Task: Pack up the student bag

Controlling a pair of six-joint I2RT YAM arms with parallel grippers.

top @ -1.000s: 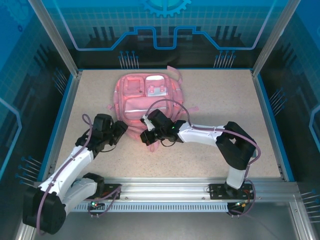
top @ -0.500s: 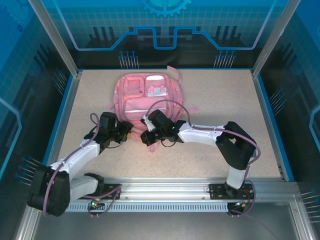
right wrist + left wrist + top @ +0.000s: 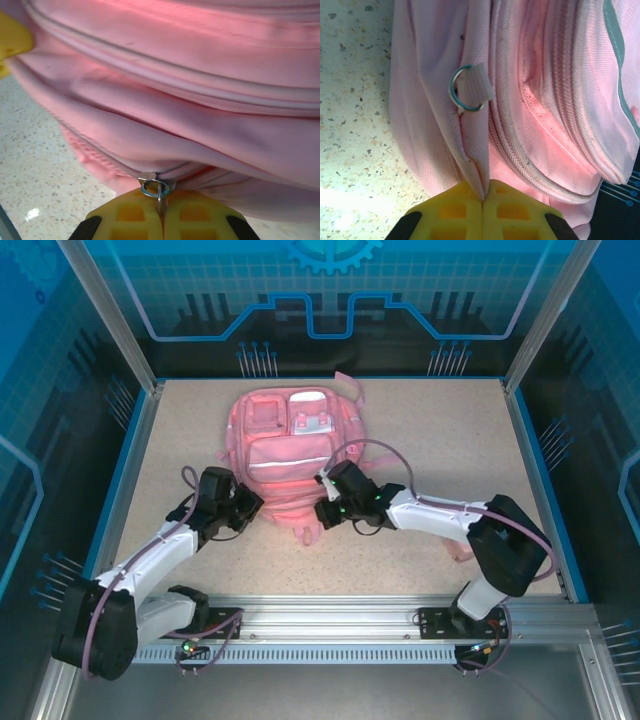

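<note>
Speckled beige desk (image 3: 440, 450), blue-rimmed, inside a blue-panelled enclosure (image 3: 330, 300); pink backpack (image 3: 295, 455) lies far centre. Left tool (image 3: 482, 194) pinches its fabric edge; right tool (image 3: 161, 206) grips a zip ring (image 3: 156, 189).

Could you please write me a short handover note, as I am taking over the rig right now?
Left tool: shut on a fold of the student bag, at its near left edge.
Right tool: shut on the zip pull at the bag's near edge.
Bag lies flat on the table, pockets up.
Done: both grips set.
To do, likely: opening the zip, then packing.
</note>
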